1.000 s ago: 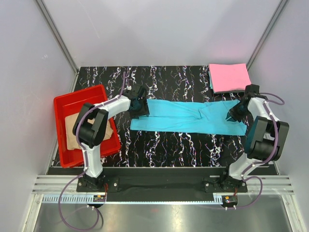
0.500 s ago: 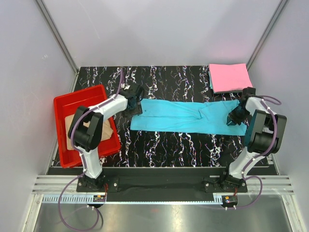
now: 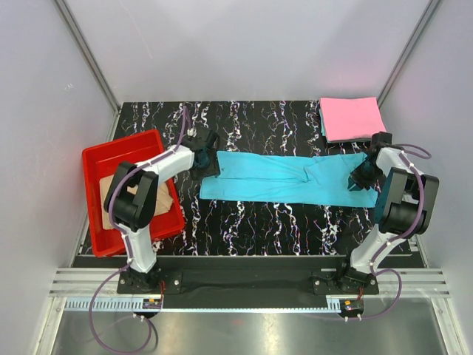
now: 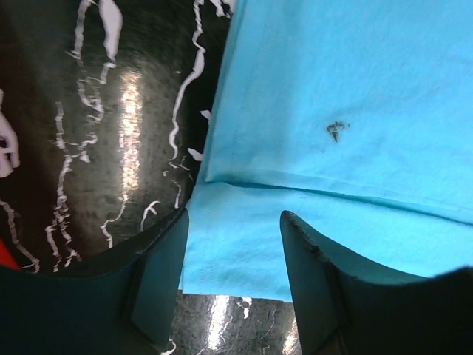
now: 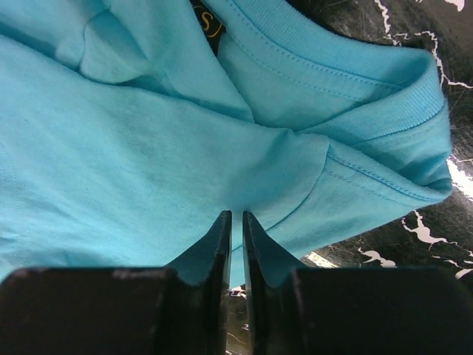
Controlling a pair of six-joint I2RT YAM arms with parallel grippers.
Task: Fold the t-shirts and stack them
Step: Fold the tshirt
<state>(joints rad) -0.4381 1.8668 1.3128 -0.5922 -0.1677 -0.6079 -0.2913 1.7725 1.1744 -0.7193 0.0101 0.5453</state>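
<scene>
Straddling one short end of the turquoise shirt, the left gripper had its fingers well apart, a strip of the hem lying flat between them; nothing was pinched. The cloth spread out ahead of its tips, with a small dark speck on it further ahead. Bare table showed along the gripper's outer side.

The right gripper had its fingers drawn together to a thin slit. No creases in the cloth ran into the tips; it was empty, over the turquoise shirt at the opposite end. The ribbed collar lay just ahead of the tips and to one side, rolled over on itself.

Between the two grippers the shirt lay stretched out on the table as a long band.

The pink shirt, folded, lay beyond the right gripper, near but apart. The tan shirt sat in the red tray on the left arm's outer side, well apart from the left gripper.
</scene>
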